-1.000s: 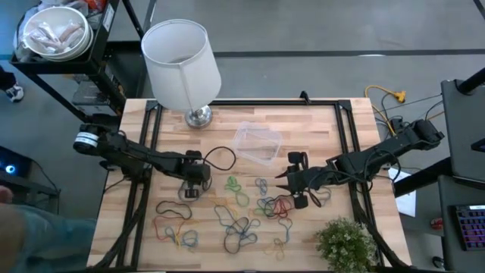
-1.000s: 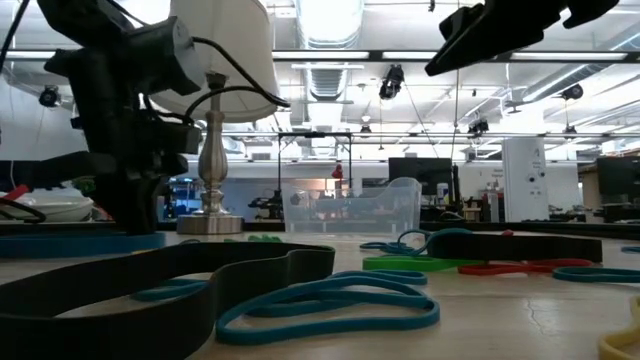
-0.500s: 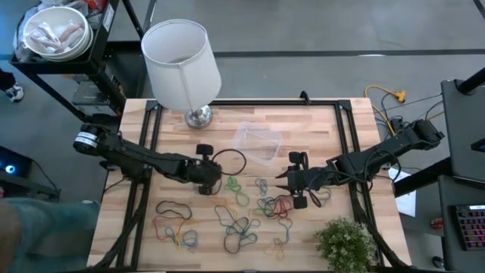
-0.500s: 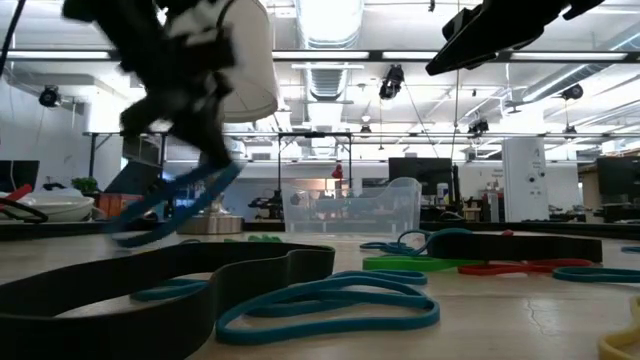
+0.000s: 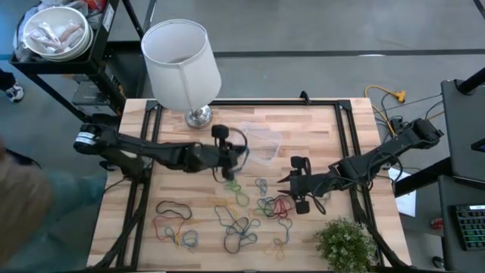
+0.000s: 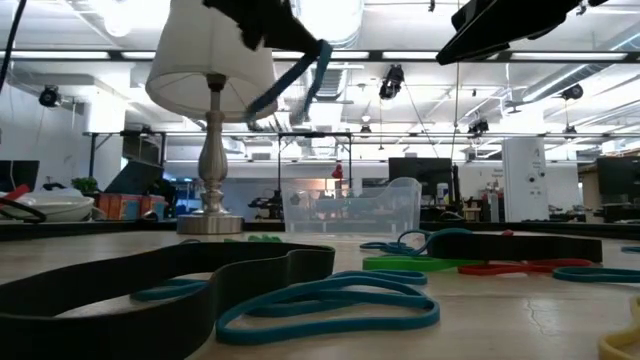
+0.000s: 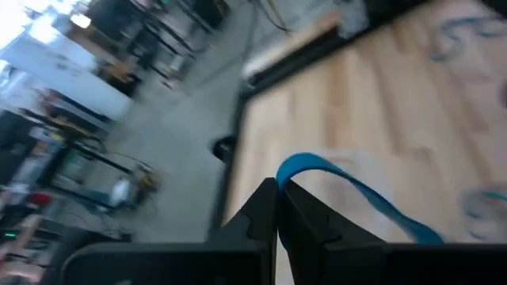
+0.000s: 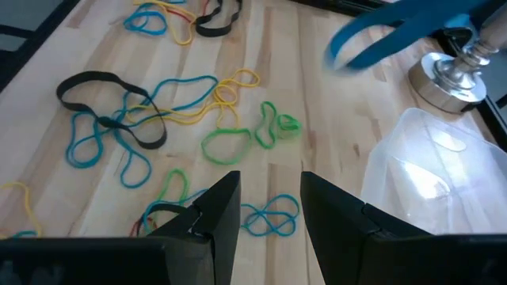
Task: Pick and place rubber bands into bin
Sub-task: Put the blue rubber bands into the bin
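My left gripper (image 5: pixel 227 161) is shut on a blue rubber band (image 6: pixel 292 76) and is raised above the table, just left of the bin (image 5: pixel 258 142). The bin is a clear tub standing on its base at mid-table; it also shows in the low view (image 6: pixel 350 205). My right gripper (image 5: pixel 290 184) hovers open over the rubber bands (image 5: pixel 244 214), its fingertips (image 8: pixel 269 207) above the blue, green, yellow, red and black loops lying flat on the wood. My left gripper (image 7: pixel 277 184) pinches the blue band between its two fingertips at one end of the loop (image 7: pixel 288 166). The arm reaches in from the table's left. The band (image 6: pixel 262 100) is lifted clear and trails slack below and beyond the fingers.
A lamp with a white shade (image 5: pixel 180 59) stands on its metal foot (image 5: pixel 198 116) at the far left of the table. A small green plant (image 5: pixel 345 244) sits at the near right corner. A white bowl (image 5: pixel 54 32) rests on a shelf off the table.
My left gripper has risen from the table and moved right and toward the far edge, nearing the bin. The blue band, which lay on the wood under it, now hangs lifted clear. The right arm has barely moved.
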